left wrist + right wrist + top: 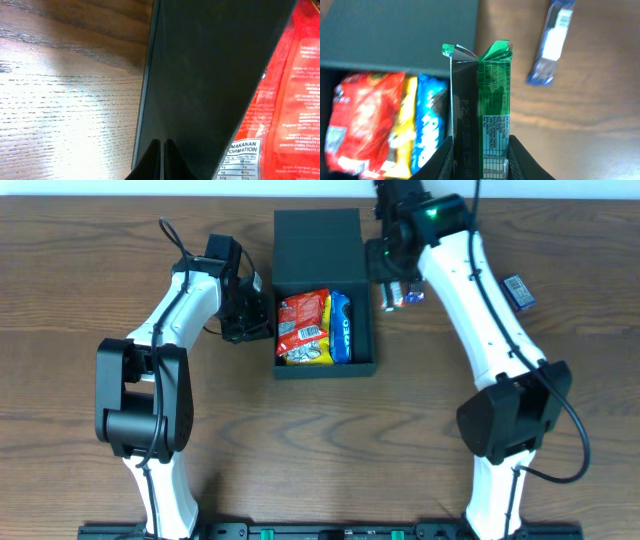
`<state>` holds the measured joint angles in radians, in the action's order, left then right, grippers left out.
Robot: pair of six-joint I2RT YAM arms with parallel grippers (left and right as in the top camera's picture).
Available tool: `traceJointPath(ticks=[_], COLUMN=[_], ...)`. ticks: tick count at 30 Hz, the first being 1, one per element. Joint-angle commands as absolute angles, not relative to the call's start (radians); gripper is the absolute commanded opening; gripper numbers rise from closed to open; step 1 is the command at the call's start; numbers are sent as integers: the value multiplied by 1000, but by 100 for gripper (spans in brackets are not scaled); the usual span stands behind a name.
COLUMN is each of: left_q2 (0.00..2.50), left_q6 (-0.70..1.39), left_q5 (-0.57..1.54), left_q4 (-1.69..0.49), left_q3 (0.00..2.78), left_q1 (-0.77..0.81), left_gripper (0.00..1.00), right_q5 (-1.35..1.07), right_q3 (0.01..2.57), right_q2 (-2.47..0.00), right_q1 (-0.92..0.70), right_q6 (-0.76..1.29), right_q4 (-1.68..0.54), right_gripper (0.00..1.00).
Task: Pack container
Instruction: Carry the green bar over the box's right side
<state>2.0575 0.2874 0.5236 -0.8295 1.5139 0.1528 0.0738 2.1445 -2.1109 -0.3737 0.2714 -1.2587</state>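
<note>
The dark teal container (362, 330) stands open at the table's middle, its lid (316, 232) flipped back. Inside lie a red packet (303, 327) and a blue Oreo packet (341, 327); the right wrist view also shows a yellow packet (402, 125) between them. My right gripper (480, 150) is shut on a green snack packet (492, 100) and holds it upright just beyond the container's right wall (393, 280). My left gripper (162, 150) is shut, its tips against the container's left wall (210, 75), as the overhead view (255, 310) also shows.
A blue snack bar (518, 290) lies on the wooden table at the far right, and another bar shows in the right wrist view (552, 42). Both arms' bases stand at the table's front edge.
</note>
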Motion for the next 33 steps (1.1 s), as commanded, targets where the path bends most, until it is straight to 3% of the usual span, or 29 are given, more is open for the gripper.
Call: traceJointPath(ticks=[1, 16, 33], left_q2=[2073, 2073, 2073], left_q6=[265, 265, 265], left_q5=[520, 533, 545], left_q4=[-828, -803, -800], left_q3=[1509, 1509, 1509], left_q1=[155, 155, 155], left_gripper=[6, 6, 6], right_q5=[71, 80, 224], right_q3=[2136, 1888, 1688], right_q2=[-2090, -2134, -2134], right_q1=[-425, -523, -517], right_q6=[331, 598, 559], right_q4=[-1267, -1076, -902], right_gripper=[1, 2, 1])
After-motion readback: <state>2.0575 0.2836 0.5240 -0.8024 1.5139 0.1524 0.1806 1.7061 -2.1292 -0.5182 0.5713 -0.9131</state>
